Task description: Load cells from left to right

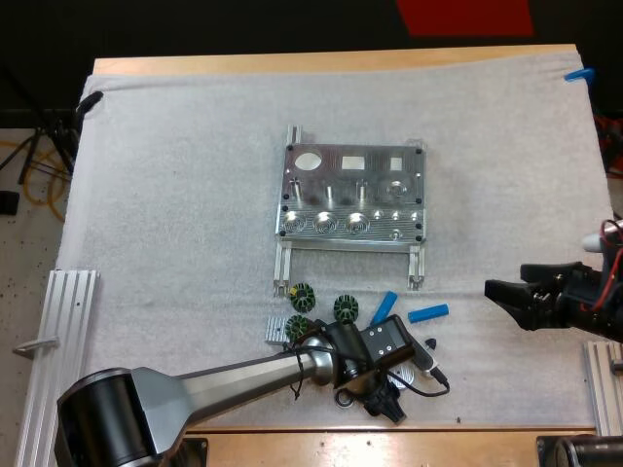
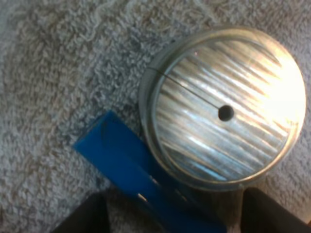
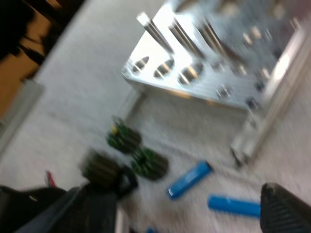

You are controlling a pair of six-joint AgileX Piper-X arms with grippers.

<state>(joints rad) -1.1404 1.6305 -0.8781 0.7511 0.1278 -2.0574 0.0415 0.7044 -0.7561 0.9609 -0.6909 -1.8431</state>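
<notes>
Two sets of fingers spread: left gripper [image 2: 177, 213] straddles a blue cell [image 2: 121, 160], likely light, stiff, slick, best pinched mid-length; right gripper [image 1: 496, 297] hovers.

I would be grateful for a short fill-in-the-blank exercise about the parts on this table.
1. The metal fixture stands on a white ___.
2. The right gripper is ___, holding nothing.
3. The cylinders beside the toothed wheels are coloured ___.
Missing words: mat; open; blue.
</notes>
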